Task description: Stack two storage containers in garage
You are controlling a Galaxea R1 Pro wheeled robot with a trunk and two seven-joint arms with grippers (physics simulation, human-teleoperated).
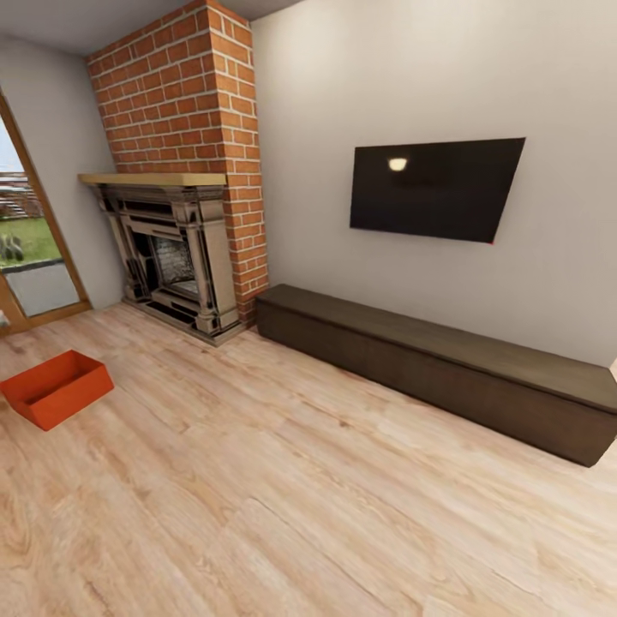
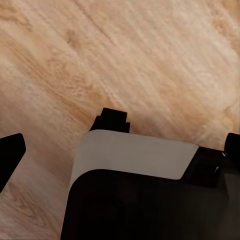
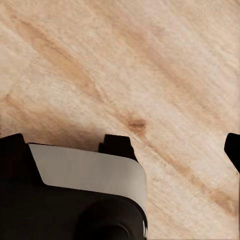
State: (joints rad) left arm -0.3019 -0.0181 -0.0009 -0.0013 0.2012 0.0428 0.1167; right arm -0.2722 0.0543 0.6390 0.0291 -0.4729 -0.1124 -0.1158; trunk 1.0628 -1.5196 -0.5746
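The head view shows one orange-red storage container (image 1: 56, 387) sitting empty on the light wood-plank flooring (image 1: 300, 497) at the left, well apart from the dark bench (image 1: 446, 364) under the black TV (image 1: 434, 188), with a brick fireplace (image 1: 176, 257) behind. The left wrist view looks down past the left gripper (image 2: 122, 150), whose black fingertips (image 2: 10, 152) stand wide apart over planks. In the right wrist view the right gripper (image 3: 122, 150) is likewise spread, holding nothing.

Orange-red storage container (image 1: 56, 386) on light, streaked wood-plank flooring (image 1: 283, 497). Red-brown brick with pale mortar up the chimney (image 1: 184, 94); grey-beige fireplace surround (image 1: 176, 257), tan mantel (image 1: 154, 179). Glossy black TV (image 1: 435, 188) on cream wall (image 1: 411, 77). Dark brown bench (image 1: 437, 364). Black-and-white robot base (image 2: 135, 185) over the planks.
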